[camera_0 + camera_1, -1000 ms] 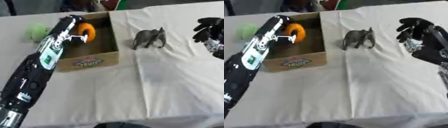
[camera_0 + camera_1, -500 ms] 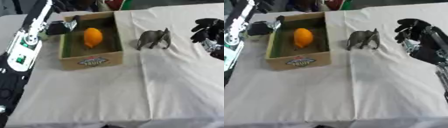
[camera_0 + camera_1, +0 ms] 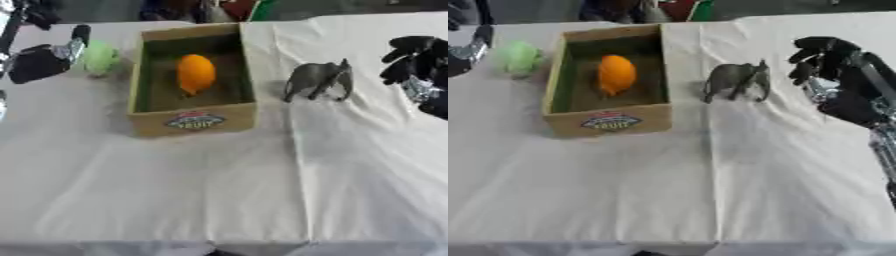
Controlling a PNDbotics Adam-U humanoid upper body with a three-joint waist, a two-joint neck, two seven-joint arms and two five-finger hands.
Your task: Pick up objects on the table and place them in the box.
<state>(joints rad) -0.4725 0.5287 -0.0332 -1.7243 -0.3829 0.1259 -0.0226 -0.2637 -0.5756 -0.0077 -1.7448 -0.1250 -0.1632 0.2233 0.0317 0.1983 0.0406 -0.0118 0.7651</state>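
A table (image 3: 175, 200) draped in a white cloth, creased down its middle, carries three things. A cardboard box (image 3: 192, 120) with a printed label on its front wall stands toward the far left part of the surface. A green, fuzzy-looking object (image 3: 101, 57) lies just beside the box's left wall. A grey toy elephant (image 3: 737, 80) stands upright right of the box, apart from it.

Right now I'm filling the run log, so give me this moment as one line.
orange fruit: in box | green object: left hand beside it | elephant: on table | right hand: open, empty
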